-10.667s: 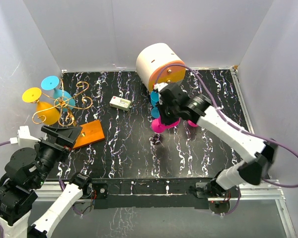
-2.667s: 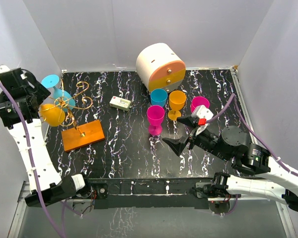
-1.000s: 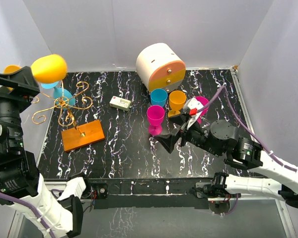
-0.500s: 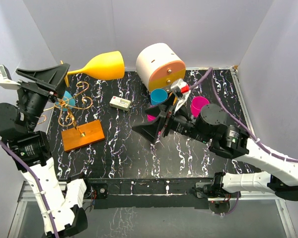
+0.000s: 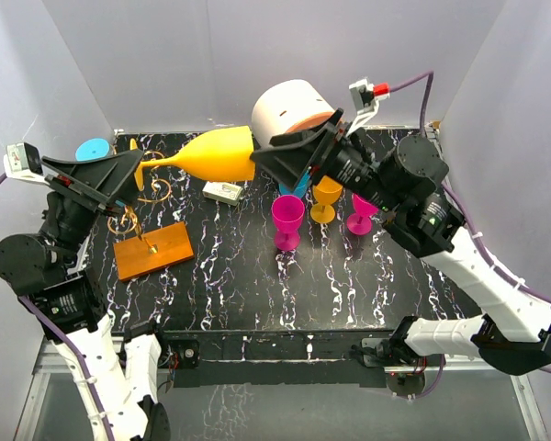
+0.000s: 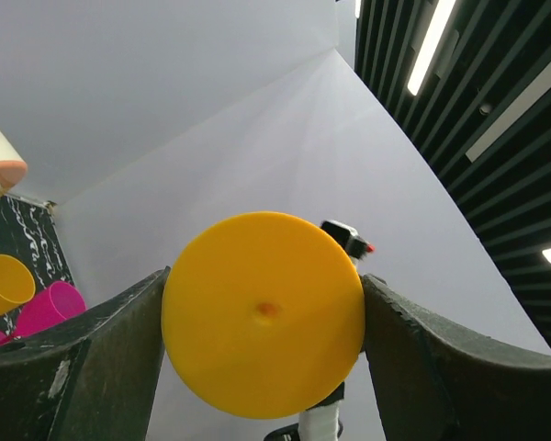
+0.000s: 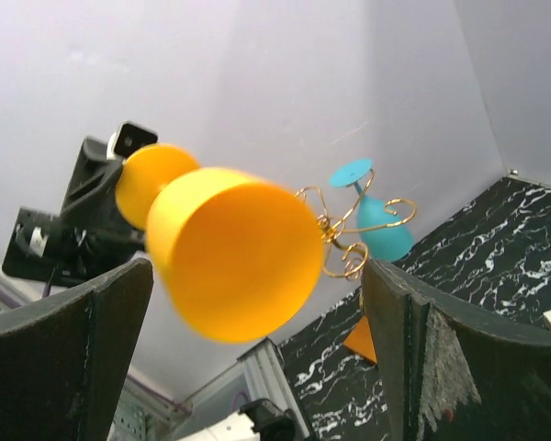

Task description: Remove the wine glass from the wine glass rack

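I'm gripping the yellow wine glass [image 5: 219,154] by its foot in the left gripper [image 5: 133,175], level in mid-air off the wine glass rack [image 5: 153,249], the right gripper [image 5: 266,163] gaping wide and flanking its bowl, and I'm fearing a nudge there could twist it loose and drop it.

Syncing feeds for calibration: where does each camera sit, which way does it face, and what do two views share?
Top external: above and behind the bases, looking down at the table; the left hand and right hand show.
Left wrist: on the left hand, facing the foot of the yellow wine glass; both fingers show.
Right wrist: on the right hand, facing the glass's mouth and the rack; both fingers show.
Shared: both wrist views see that glass, from opposite ends.
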Motion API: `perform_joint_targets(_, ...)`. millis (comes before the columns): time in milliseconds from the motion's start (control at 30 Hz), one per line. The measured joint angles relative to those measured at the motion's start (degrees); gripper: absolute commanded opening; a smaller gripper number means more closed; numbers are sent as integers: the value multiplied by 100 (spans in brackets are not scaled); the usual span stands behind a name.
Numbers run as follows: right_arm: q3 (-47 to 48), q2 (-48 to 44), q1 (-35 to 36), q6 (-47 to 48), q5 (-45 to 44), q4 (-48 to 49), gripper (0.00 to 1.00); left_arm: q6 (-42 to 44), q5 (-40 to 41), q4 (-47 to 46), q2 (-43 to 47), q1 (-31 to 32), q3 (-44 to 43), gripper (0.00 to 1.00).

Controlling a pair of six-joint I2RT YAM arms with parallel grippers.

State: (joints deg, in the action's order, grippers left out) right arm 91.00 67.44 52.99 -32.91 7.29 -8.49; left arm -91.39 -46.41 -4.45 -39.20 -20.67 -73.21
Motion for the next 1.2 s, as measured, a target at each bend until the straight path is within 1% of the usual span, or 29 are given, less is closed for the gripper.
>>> perform_joint_targets(67, -90, 42, -389, -315, 315, 181, 89, -103, -79, -81, 70, 2, 94, 56)
perform_joint_targets(133, -254, 44, -640, -623, 590, 391, 88, -175, -127, -142, 111, 2, 205, 56)
perform_joint_targets(200, -415, 46, -702, -885, 920, 669, 88, -247, -179, -149, 116, 2, 286, 56)
perform_joint_targets(300, -734, 39, -704, -1320, 1436, 1329, 88, -310, -258, -125, 114, 2, 350, 55)
perform_joint_targets(400, -1060, 17, -699, -1738, 1742, 1840, 88, -352, -293, -111, 118, 4, 358, 55)
perform_joint_targets(467, -1403, -55, -699, -2092, 1862, 2267, 85, -372, -299, -109, 129, 4, 358, 55)
perform_joint_targets(600, -1858, -66, -699, -2793, 2068, 3060, 75, -378, -350, -92, 186, 4, 361, 55)
perform_joint_targets(700, -1971, 59, -699, -3314, 2251, 3668, 64, -367, -402, -35, 229, 4, 361, 55)
perform_joint_targets(800, -1971, 203, -699, -3674, 2385, 4129, 56, -271, -437, 140, 247, 4, 356, 55)
perform_joint_targets(900, -1974, 245, -699, -3873, 2433, 4325, 47, -66, -492, 452, 251, 4, 343, 56)
perform_joint_targets(1033, -2083, 195, -699, -3969, 2409, 4463, 30, 146, -546, 839, 260, 11, 323, 56)
perform_joint_targets(1133, -2293, 151, -699, -4054, 2347, 4454, 25, 254, -560, 1012, 304, 17, 306, 56)
perform_joint_targets(1200, -2400, 142, -699, -4113, 2295, 4459, 20, 319, -568, 1097, 326, 17, 302, 56)
